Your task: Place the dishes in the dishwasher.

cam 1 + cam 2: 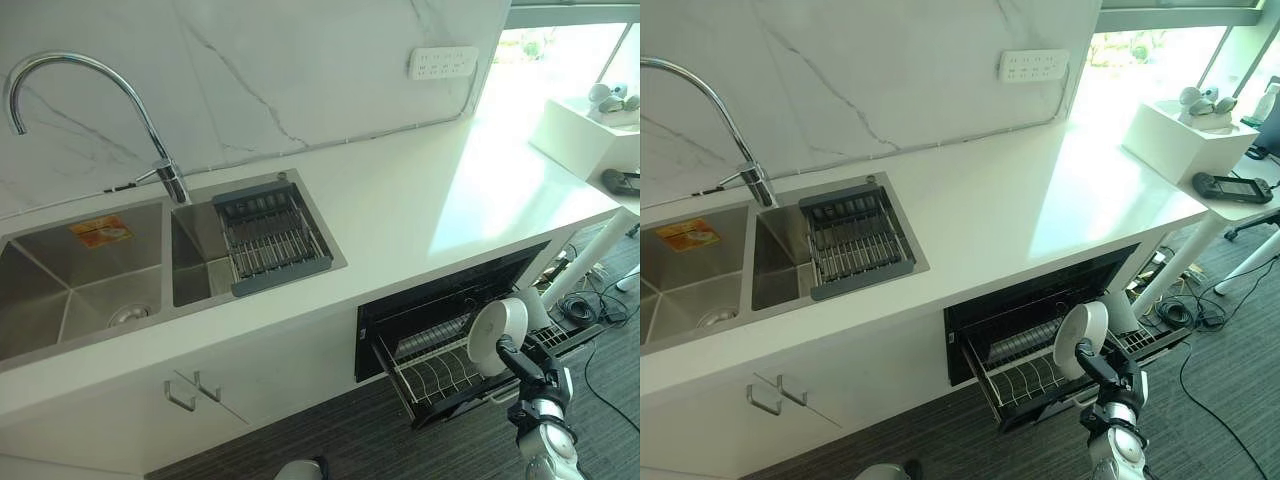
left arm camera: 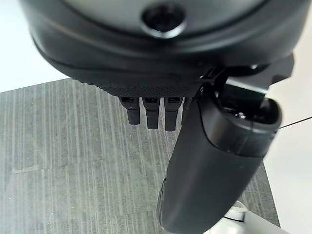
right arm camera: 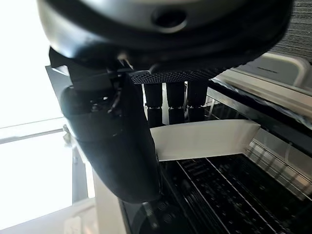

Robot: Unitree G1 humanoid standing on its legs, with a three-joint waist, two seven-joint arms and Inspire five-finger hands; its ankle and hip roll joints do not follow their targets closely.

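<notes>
A white plate (image 1: 497, 335) is held upright by my right hand (image 1: 532, 378), just above the front right part of the pulled-out wire rack (image 1: 432, 378) of the dishwasher (image 1: 440, 300) under the counter. In the right wrist view the fingers (image 3: 168, 105) and thumb (image 3: 117, 146) pinch the plate's rim (image 3: 204, 139), with the dark rack wires beneath it. My left hand (image 2: 214, 161) hangs over grey carpet, with its fingers (image 2: 152, 114) relaxed and nothing in them.
The white counter (image 1: 420, 200) carries a double steel sink (image 1: 80, 280) with a grey drain rack (image 1: 268, 240) and a curved tap (image 1: 160, 160). Cabinet handles (image 1: 190, 390) sit left of the dishwasher. A white table (image 1: 1200, 140) and floor cables (image 1: 1185, 310) stand to the right.
</notes>
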